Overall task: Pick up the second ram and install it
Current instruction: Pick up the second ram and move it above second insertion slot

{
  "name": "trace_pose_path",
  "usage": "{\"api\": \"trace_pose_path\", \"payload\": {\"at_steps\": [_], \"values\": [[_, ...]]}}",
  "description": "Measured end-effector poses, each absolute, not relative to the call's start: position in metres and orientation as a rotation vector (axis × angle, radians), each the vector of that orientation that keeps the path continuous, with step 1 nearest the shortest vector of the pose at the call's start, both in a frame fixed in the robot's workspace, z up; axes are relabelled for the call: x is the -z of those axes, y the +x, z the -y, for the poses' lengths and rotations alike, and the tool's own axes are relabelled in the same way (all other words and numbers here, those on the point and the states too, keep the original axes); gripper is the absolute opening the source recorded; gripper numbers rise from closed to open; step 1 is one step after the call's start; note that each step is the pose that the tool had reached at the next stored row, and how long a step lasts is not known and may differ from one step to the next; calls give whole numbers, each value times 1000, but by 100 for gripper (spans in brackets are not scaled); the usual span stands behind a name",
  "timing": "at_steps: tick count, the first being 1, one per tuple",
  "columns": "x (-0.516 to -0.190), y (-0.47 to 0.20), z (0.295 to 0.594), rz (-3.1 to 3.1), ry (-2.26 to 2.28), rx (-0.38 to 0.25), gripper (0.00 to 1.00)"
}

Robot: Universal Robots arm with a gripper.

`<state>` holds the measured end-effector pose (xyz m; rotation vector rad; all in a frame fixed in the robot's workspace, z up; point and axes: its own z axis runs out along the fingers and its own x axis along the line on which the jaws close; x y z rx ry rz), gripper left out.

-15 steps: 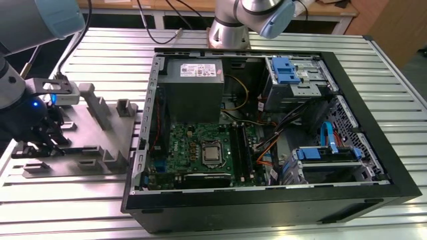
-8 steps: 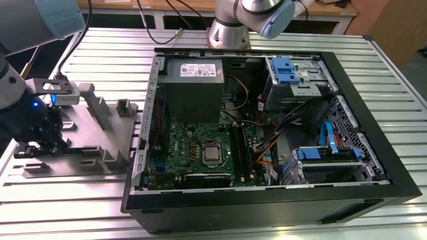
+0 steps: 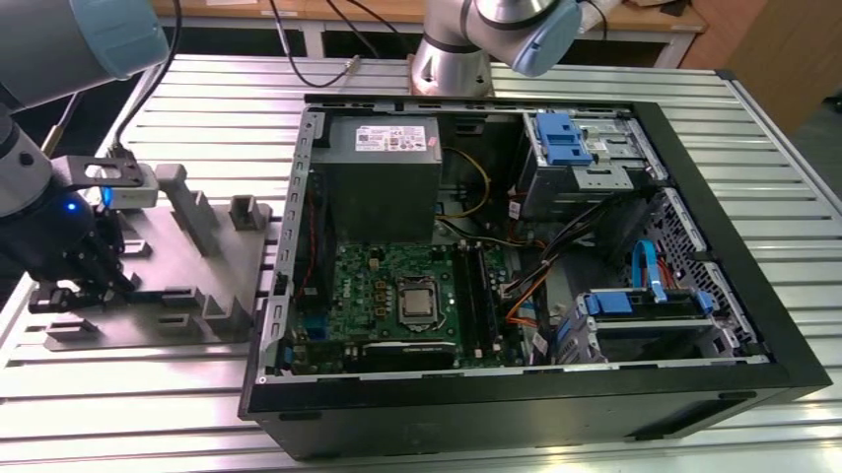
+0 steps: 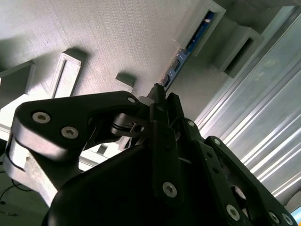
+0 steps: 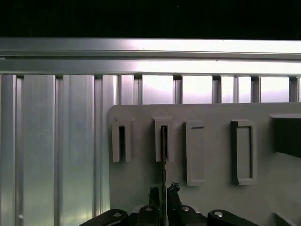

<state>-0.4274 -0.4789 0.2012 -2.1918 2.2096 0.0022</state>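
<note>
Ribbed aluminium worktop carries everything. At the exterior view's left, the claw is down at the near edge of the grey tray. In both wrist views the ram stands on edge in a tray slot, blue board showing, with the claw astride its near end. Whether the claw has clamped it cannot be told. To the right lies the open case, with the green motherboard below the grey power supply.
</note>
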Motion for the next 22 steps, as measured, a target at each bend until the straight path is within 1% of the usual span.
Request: {"api": "trace_pose_path", "payload": {"at_steps": [6,8,9,22], "values": [[-201,-427,479,-2210,-2192,-2,21],[-201,-427,479,-2210,-2192,-2,20],[-201,-427,479,-2210,-2192,-2,13],[-200,-427,479,-2210,-2192,-2,11]]}}
